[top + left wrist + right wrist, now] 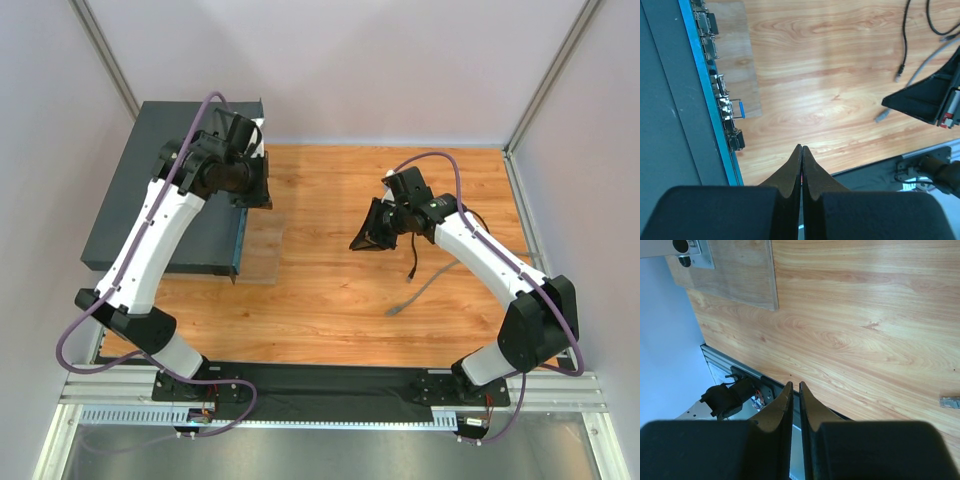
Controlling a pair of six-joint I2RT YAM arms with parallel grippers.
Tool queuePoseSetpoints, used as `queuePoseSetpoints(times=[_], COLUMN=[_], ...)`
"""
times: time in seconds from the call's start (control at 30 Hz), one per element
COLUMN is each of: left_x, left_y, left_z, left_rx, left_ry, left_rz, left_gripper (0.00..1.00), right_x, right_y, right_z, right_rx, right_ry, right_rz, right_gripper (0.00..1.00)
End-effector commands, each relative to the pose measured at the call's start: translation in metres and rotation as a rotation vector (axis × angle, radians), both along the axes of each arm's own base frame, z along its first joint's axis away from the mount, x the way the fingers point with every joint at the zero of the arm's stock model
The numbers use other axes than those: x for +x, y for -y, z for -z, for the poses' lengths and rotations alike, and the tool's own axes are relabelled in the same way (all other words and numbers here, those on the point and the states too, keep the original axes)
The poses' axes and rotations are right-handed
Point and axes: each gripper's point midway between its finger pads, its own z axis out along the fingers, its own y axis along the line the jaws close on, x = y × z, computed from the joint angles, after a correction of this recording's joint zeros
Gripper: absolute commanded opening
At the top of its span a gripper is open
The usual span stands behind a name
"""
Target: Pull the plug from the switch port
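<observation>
Partly, left arm (160,230) hides switch (130,190) top.

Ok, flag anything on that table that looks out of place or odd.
Two loose cables lie on the wood: a grey cable and a black cable, their plug ends free beside the right gripper, well apart from the switch. Nothing looks damaged.

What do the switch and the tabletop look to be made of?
Switch: probably painted metal, a flat dark grey-teal matt top with crisp edges and a bright blue front strip holding the ports. Tabletop: wood or wood-look laminate, with warm orange grain, knots and a soft sheen; the pictures cannot settle which.
</observation>
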Motion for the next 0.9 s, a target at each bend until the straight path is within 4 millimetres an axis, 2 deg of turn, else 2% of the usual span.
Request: queuePoseSetpoints(times=[0.0,0.13,0.2,0.27,0.43,0.63,0.67,0.87], left_x=[-0.038,-0.034,-0.032,-0.026,-0.021,-0.024,-0.024,-0.017], left_y=[-0.008,-0.011,-0.023,-0.033,-0.039,-0.048,-0.049,-0.055], left_z=[-0.002,-0.014,-0.018,-0.014,-0.020,0.000,0.001,0.004], left_rx=[-0.027,-0.030,0.032,0.103,0.156,0.261,0.289,0.351], left_ry=[-0.119,-0.065,-0.038,-0.046,-0.011,-0.057,-0.046,-0.030], left_rz=[0.018,0.007,-0.009,-0.023,-0.020,-0.035,-0.037,-0.061], left_gripper=[0.00,0.00,0.01,0.14,0.27,0.31,0.35,0.36], right_x=[0.005,0.006,0.007,0.007,0.007,0.007,0.007,0.005], right_y=[-0.003,-0.004,-0.006,-0.007,-0.008,-0.007,-0.007,-0.008], right_z=[-0.021,-0.021,-0.022,-0.024,-0.023,-0.023,-0.023,-0.021], right_rx=[0.043,0.045,0.052,0.059,0.061,0.060,0.061,0.060], right_ry=[0.049,0.049,0.052,0.054,0.048,0.044,0.043,0.037], right_rz=[0.007,0.005,0.006,0.004,0.004,0.005,0.006,0.003], right_gripper=[0.10,0.10,0.10,0.10,0.10,0.10,0.10,0.09])
